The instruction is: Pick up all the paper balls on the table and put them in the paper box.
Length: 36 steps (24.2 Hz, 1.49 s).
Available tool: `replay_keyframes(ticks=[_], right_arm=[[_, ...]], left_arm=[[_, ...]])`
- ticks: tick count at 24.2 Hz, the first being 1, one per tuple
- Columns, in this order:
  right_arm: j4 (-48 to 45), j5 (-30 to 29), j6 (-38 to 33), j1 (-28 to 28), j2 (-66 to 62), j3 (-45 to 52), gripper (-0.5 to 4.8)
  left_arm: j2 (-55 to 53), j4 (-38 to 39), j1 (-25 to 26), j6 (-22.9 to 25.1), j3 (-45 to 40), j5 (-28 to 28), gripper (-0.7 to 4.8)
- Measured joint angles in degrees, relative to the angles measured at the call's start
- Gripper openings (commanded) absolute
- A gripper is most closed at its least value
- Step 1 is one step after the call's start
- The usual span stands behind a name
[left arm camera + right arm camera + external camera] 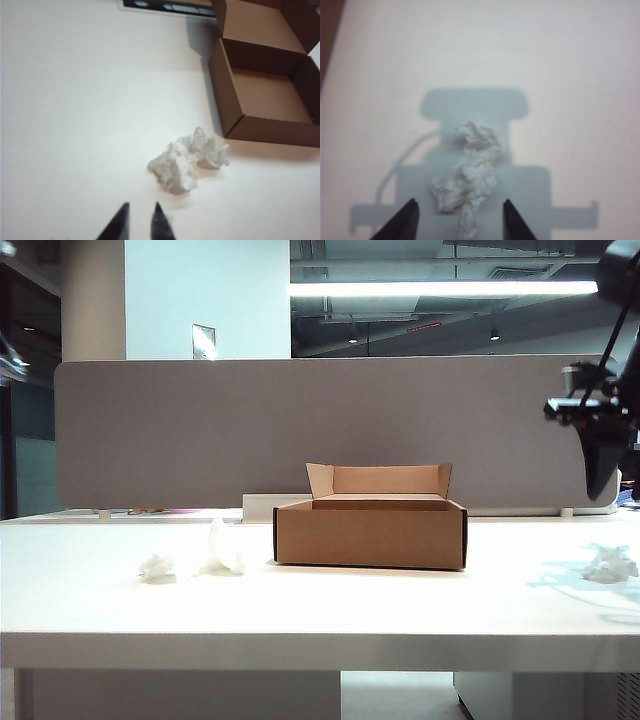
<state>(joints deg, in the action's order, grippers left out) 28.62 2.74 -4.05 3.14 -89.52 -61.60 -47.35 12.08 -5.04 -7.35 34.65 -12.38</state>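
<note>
The brown paper box [370,532] stands open in the middle of the white table [320,610], its lid flap upright behind. Two paper balls [156,566] [222,550] lie left of it; a third paper ball [610,564] lies far right. My right gripper [598,490] hangs above that ball. In the right wrist view it is open [459,202], and the ball [470,172] reaches down between the fingertips without touching them. My left gripper [140,206] stands slightly open and empty, short of a lumpy clump of white paper [187,162] beside the box [265,100].
A grey partition panel [300,425] closes off the back of the table. A low white block [262,507] sits behind the box on its left. The table's thick front edge [320,650] runs across the exterior view.
</note>
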Motion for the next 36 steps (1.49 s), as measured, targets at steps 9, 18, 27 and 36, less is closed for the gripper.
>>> replay_keyframes(ticks=[9, 18, 27, 36], right_arm=[[-0.81, 0.04, 0.0, 0.0, -7.39, -0.11, 2.34], [-1.88, 0.02, 0.0, 0.0, -11.21, -0.15, 1.78], [-4.11, -2.58, 0.0, 0.0, -11.37, -0.17, 0.39], [-4.72, -16.04, -0.02, 4.37, -10.54, -11.13, 0.28]], left_arm=[[-18.73, 0.96, -0.09, 0.02, 10.69, -1.79, 1.81], [-28.96, 1.44, -5.73, 0.55, 14.21, -1.77, 1.84], [-30.75, 1.42, -8.04, 1.2, 14.21, -1.4, 1.84], [-30.75, -2.05, -8.07, 1.36, 14.21, -1.38, 1.84]])
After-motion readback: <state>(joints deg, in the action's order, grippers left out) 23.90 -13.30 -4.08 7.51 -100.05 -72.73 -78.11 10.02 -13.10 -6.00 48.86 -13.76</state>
